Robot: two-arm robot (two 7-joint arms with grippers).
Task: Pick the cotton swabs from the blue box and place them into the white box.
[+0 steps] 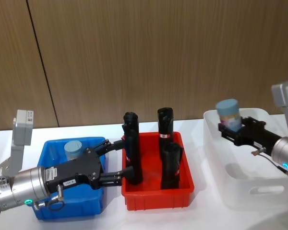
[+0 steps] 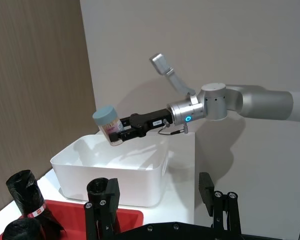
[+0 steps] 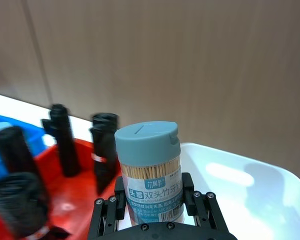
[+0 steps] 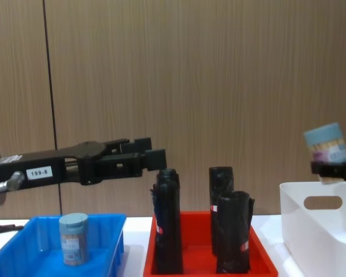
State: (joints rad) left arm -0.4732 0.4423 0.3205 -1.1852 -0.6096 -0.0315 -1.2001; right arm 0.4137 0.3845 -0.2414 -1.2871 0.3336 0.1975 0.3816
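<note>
Tall black rolls (image 1: 132, 153) stand between blue box (image 1: 55, 143) and white box (image 1: 259, 191).

Silver cylindrical arms with teal indicator lights end in black, screw-studded claws: the left claw (image 1: 121, 160) and the right claw (image 1: 232, 128). The left one's white label seems to read "199-8". A thin cable loops beside each wrist.

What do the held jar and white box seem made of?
Jar, in the right gripper over the white box: likely clear plastic, sticks showing through; matte lid. Box: seemingly glossy moulded plastic, rounded corners. Left gripper hovers by the blue box.
</note>
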